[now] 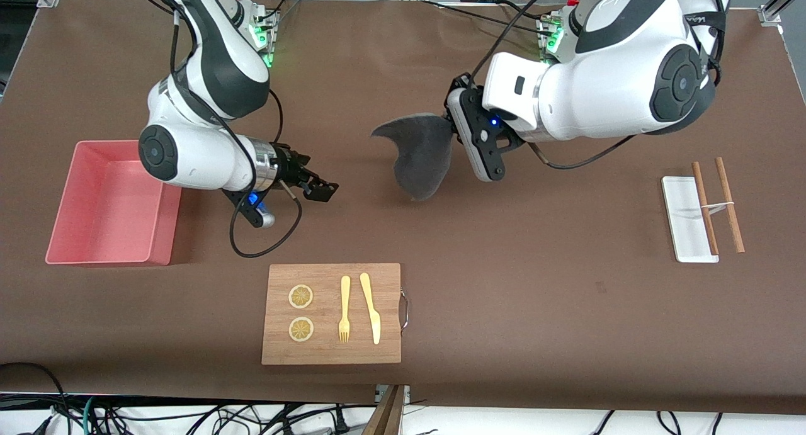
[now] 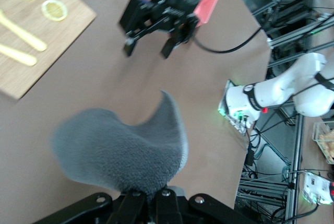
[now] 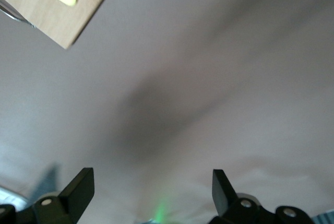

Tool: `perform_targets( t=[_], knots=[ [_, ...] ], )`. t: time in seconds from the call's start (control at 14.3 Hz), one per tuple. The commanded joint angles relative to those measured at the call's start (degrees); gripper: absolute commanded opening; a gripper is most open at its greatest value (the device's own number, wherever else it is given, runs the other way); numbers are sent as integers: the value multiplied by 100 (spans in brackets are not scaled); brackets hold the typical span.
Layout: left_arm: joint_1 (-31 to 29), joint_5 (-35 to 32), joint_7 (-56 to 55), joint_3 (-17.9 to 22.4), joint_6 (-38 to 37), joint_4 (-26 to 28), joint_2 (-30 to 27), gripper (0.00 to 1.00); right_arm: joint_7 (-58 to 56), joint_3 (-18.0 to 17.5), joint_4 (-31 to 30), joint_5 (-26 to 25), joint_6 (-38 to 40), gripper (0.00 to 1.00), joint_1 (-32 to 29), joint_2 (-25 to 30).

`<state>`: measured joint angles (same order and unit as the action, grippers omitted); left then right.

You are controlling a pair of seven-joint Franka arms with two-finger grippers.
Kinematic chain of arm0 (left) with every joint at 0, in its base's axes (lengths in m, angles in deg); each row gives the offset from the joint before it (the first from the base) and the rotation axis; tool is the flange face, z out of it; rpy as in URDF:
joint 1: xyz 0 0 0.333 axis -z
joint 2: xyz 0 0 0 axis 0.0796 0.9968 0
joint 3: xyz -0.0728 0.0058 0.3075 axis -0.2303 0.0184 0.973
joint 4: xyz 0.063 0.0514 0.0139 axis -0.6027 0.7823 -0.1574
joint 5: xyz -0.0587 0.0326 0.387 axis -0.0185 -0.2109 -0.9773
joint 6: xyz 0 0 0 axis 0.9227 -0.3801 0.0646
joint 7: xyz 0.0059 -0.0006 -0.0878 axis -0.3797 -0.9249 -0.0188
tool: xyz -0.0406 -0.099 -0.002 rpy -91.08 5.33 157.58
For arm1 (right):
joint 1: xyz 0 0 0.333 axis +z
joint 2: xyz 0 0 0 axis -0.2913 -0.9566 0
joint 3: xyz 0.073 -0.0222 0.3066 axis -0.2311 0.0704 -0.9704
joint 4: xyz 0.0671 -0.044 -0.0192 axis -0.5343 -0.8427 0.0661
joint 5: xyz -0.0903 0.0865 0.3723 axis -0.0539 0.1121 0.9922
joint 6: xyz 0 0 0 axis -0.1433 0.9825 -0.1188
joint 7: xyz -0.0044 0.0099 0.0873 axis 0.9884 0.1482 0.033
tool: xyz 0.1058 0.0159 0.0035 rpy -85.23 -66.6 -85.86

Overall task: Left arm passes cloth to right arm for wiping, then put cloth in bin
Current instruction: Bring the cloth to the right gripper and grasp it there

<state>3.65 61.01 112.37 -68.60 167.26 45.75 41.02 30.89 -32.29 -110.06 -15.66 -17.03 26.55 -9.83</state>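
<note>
Jaws of the left gripper point(image 1: 454, 133) are pinching the cloth point(image 1: 419, 155) over mid-counter; the right gripper point(image 1: 318, 188) is gaping empty nearby. Drooping fabric risks a missed handover.

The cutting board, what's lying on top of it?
On the cutting board lie two lemon slices, a yellow fork and a yellow knife, side by side and none overlapping. Nothing covers them; only the wood beneath each is hidden.

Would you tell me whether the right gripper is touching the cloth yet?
Apart. The front view shows bare table between the open right gripper and the cloth, which hangs from the shut left gripper.
</note>
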Motion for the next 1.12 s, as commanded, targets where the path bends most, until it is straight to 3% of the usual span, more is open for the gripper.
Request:
perform_targets(
  t=[0.0, 0.21, 0.42, 0.56, 1.05],
  knots=[
    [13, 300, 814, -46, 26, -145, 73, 0, 101, -47, -211, 380, -104, 100, -73, 140],
    [39, 504, 1485, -37, 18, -100, 91, 0, 101, -38, -132, 493, -104, 100, -134, 201],
    [66, 512, 1433, -37, 26, -92, 108, 0, 136, -64, -131, 1143, -34, 100, -126, 394],
    [66, 521, 1450, -37, 209, -66, 204, 0, 547, -345, -219, 1145, -42, 100, -134, 544],
    [57, 433, -631, -20, 861, -21, 214, 0, 1093, -697, -492, 1162, -94, 100, -134, 746]
  ],
)
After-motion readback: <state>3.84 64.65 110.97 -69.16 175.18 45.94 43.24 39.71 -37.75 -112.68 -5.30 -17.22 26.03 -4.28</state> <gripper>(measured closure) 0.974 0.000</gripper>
